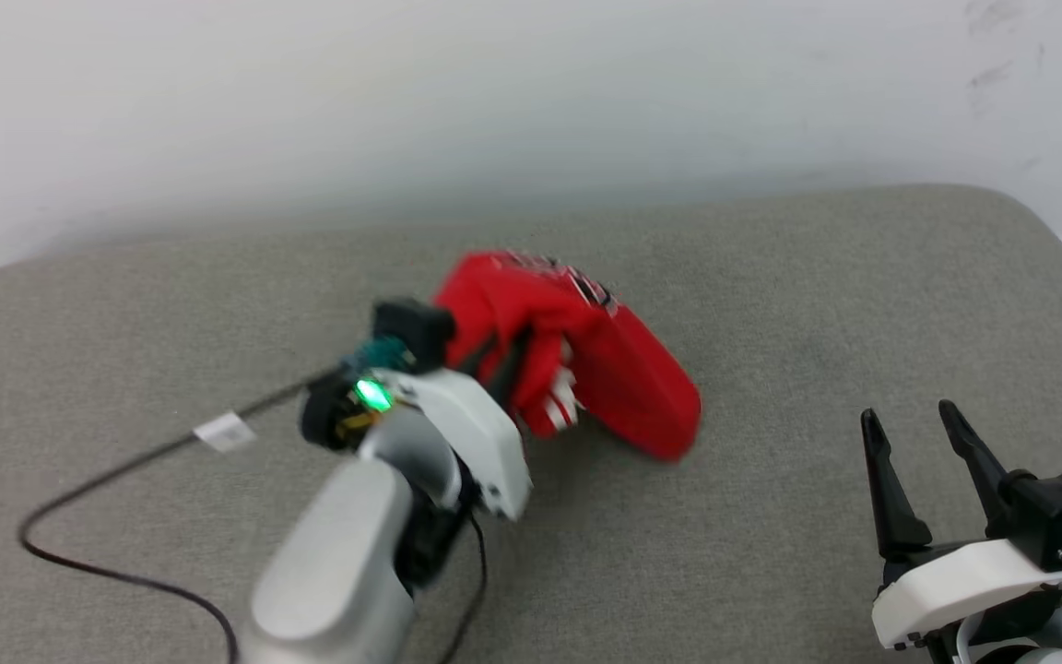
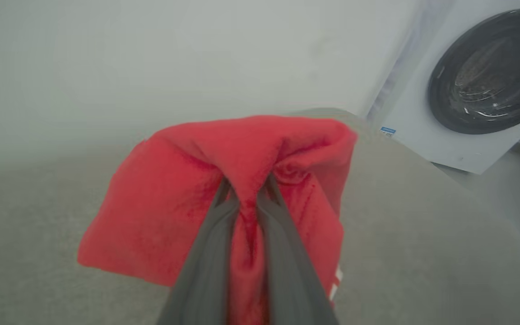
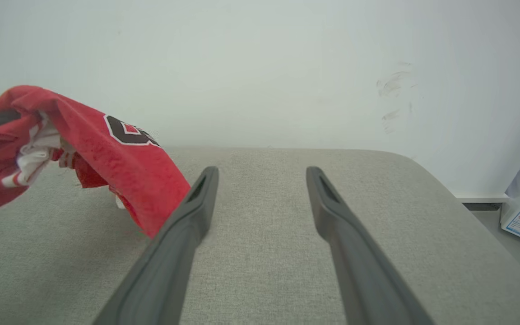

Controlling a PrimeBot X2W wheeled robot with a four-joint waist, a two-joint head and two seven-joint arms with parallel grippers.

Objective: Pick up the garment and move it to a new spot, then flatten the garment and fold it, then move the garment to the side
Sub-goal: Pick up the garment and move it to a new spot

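Over cushion [image 1: 771, 553], garment [image 1: 623, 369] (bunched), left tool [image 2: 246, 180] clamped

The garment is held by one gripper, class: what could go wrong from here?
1. The left gripper pinches only a narrow fold of the garment between its jaws; it may slip free.
2. The garment is bunched, so it may land crumpled and resist flattening.
3. The black cable beside that arm could snag.
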